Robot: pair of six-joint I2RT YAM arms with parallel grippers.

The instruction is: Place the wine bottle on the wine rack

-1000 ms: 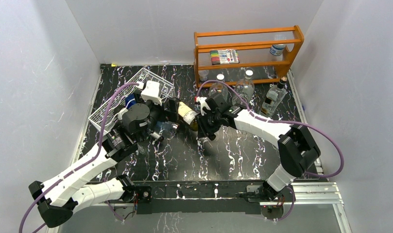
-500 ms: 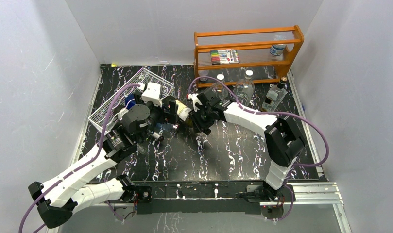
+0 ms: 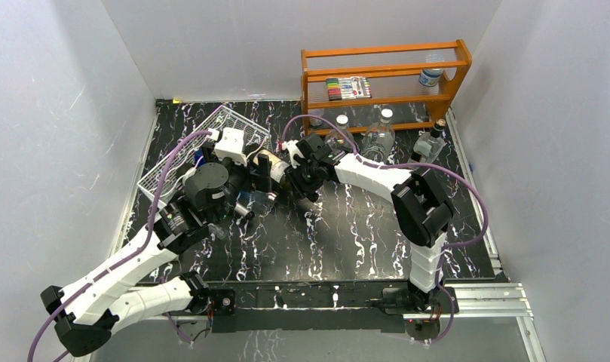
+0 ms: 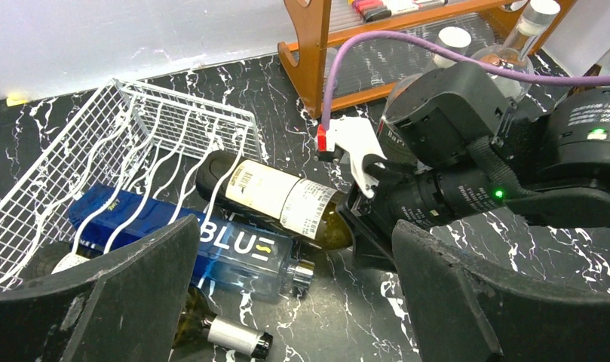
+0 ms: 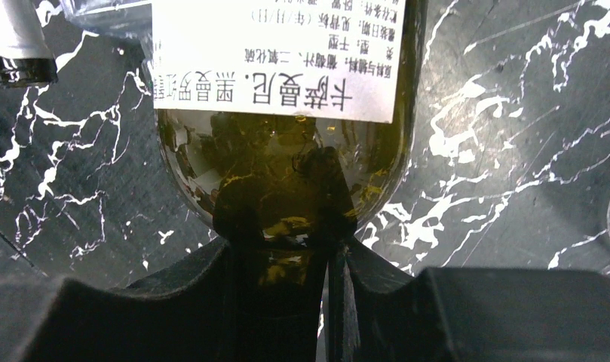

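Note:
The wine bottle [image 3: 275, 167] is dark green with a cream label and lies on its side, its base at the front edge of the white wire wine rack [image 3: 211, 127]. In the left wrist view one wavy rack wire [image 4: 121, 136] crosses the bottle's [image 4: 275, 200] base end. My right gripper [image 3: 298, 181] is shut on the bottle's neck; the right wrist view shows the shoulder and label [image 5: 286, 151] just beyond my right gripper [image 5: 286, 256]. My left gripper [image 3: 247, 185] is open and empty, hovering over the mat in front of the rack, as the left wrist view [image 4: 294, 256] shows.
A blue glass bottle [image 4: 211, 245] lies partly under the rack wires, and a small dark bottle with a silver neck [image 4: 226, 335] lies beside it. The orange wooden shelf [image 3: 384, 75] stands at the back right. Clear bottles [image 3: 381, 134] and a square flask [image 3: 428, 147] stand before it.
My right gripper has carried the wine bottle to the left, base first, up to the rack. My left arm has shifted slightly left and stayed open.

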